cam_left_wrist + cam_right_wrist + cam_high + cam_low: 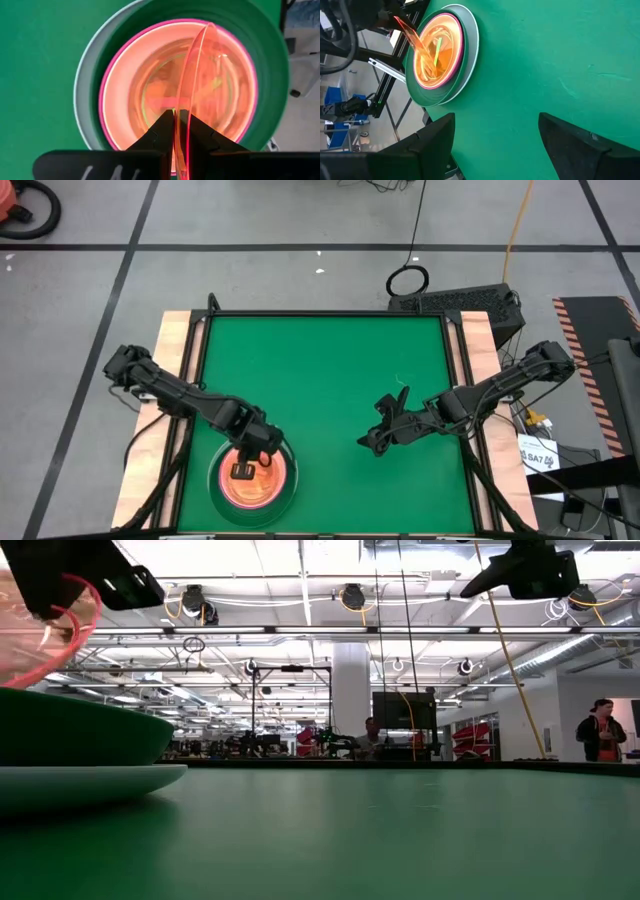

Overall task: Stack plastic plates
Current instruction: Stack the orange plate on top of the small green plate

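The left gripper [176,131] hangs over the plate stack [252,477] at the table's [330,380] near left corner, pinching an orange plate [192,85] by its rim, held on edge above the pink plate [112,100] and the nested small ones. The right gripper [385,423] waits with jaws wide apart and empty, right of centre, well apart from the stack.

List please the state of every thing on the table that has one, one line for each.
Left gripper: jaws shut on the rim of an orange plate.
Orange plate: held tilted on edge above the stack, not yet laid down.
Stack of plates: nested, pale mint at the bottom, then dark green, then pink, smaller ones inside.
Right gripper: jaws open, empty, above the bare green mat.
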You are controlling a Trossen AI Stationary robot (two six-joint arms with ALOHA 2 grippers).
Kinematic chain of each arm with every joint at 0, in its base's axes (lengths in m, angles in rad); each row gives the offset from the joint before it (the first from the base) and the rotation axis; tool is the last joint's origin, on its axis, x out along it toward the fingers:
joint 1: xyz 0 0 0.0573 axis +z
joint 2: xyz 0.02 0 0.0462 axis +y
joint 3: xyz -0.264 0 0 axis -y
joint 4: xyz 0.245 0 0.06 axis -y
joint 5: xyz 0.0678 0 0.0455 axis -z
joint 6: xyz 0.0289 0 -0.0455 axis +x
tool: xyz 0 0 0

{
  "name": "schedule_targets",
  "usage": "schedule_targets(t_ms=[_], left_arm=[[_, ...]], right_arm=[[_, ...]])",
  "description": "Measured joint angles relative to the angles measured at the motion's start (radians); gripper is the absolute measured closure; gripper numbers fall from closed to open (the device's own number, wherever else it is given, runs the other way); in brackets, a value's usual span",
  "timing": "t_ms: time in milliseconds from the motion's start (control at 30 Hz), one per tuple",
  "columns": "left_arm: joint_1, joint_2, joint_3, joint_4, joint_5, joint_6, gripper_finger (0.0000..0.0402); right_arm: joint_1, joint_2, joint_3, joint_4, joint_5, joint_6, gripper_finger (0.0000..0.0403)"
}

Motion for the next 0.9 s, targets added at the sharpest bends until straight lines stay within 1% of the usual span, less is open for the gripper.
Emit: schedule_targets(t_ms=[67, 133, 267, 400, 733, 800, 900], left_arm=[[0.002, 0.014, 0.000, -0.003, 0.003, 0.007, 0.0366], [0.004, 0.037, 0.000, -0.004, 0.010, 0.009, 0.0353], [0.002, 0.074, -0.001, -0.004, 0.030, 0.013, 0.0314], [0.003, 0.077, -0.001, -0.004, 0.030, 0.005, 0.0280], [0.009, 0.075, -0.001, -0.007, 0.050, -0.086, 0.0247], [0.011, 0.074, -0.001, -0.016, 0.049, -0.108, 0.0236], [0.010, 0.074, -0.001, -0.016, 0.002, -0.114, 0.0212]], right_arm=[[0.000, 0.000, 0.000, -0.002, 0.000, 0.010, 0.0122], [0.000, 0.000, 0.000, -0.008, 0.001, 0.015, 0.0122], [0.000, 0.000, 0.000, -0.008, 0.001, 0.016, 0.0122], [0.000, 0.000, 0.000, -0.009, 0.001, 0.017, 0.0122], [-0.003, 0.000, 0.000, -0.046, 0.001, 0.015, 0.0122], [-0.003, 0.000, 0.000, -0.048, 0.000, 0.014, 0.0122], [-0.003, 0.000, 0.000, -0.049, 0.002, 0.014, 0.0122]])
